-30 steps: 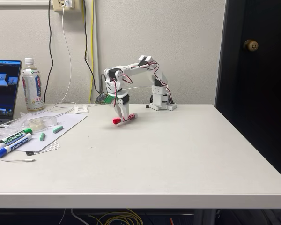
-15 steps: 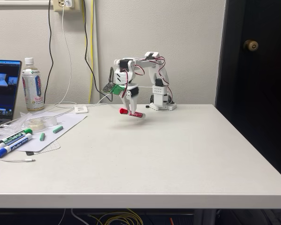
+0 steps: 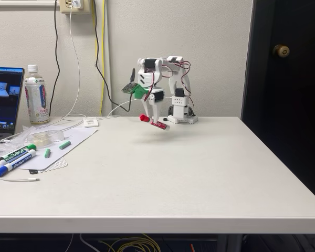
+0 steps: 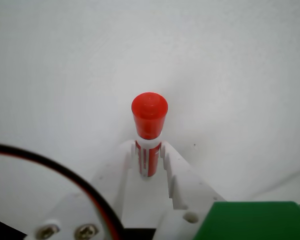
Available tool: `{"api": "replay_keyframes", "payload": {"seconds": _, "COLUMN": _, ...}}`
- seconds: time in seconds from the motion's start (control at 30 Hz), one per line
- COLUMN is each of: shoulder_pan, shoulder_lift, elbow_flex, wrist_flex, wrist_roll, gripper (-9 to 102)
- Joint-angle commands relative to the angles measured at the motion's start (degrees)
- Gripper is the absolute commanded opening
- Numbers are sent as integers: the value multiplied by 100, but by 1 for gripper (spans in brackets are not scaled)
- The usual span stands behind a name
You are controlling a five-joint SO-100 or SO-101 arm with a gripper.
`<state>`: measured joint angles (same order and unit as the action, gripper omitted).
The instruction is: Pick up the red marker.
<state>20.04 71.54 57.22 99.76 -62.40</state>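
White wall behind, with cables hanging from an outlet at the top left of the fixed view; dark door (image 3: pixel 286 79) with a brass knob at right. White table (image 3: pixel 199 173) fills the lower half.

Arm (image 3: pixel 165 79): white, base standing at the far edge of the table, folded high, wrist pointing down. Gripper (image 3: pixel 155 122) hangs above the tabletop, clear of it. Jaws closed on the red marker (image 3: pixel 153 122), clamping the white barrel. Marker is in the air, tilted, red cap up and to the left in the fixed view, other end lower and to the right, no contact with the table.

Wrist view: red cap faces the camera, sticking out past the fingertips (image 4: pixel 170 160); barrel with its red label sits between the two white fingers, touching both. Black cable curves across the lower left, a green part sits at the lower right corner. Plain white tabletop beyond.

Left side of the table, fixed view, well apart from the arm: laptop (image 3: pixel 4 100) with lit screen, plastic bottle (image 3: pixel 37 97) just beside it, green-capped marker (image 3: pixel 17 153) and blue-capped marker (image 3: pixel 11 164) lying side by side on a sheet of paper, two small green pieces nearby. Yellow cables show under the table's front edge.
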Motion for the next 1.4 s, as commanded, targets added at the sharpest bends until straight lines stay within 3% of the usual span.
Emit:
{"api": "replay_keyframes", "payload": {"seconds": 0.0, "shoulder_pan": -281, "shoulder_lift": 571, "elbow_flex": -26, "wrist_flex": 35, "wrist_roll": 571, "gripper": 5}}
{"api": "replay_keyframes", "payload": {"seconds": 0.47, "shoulder_pan": -1424, "shoulder_lift": 1151, "elbow_flex": -88, "wrist_flex": -193, "wrist_roll": 2786, "gripper": 15}}
{"api": "replay_keyframes", "payload": {"seconds": 1.17, "shoulder_pan": -1266, "shoulder_lift": 1125, "elbow_flex": -149, "wrist_flex": -896, "wrist_roll": 2865, "gripper": 15}}
{"api": "replay_keyframes", "payload": {"seconds": 1.37, "shoulder_pan": -870, "shoulder_lift": 475, "elbow_flex": -1301, "wrist_flex": -378, "wrist_roll": 2285, "gripper": 23}}
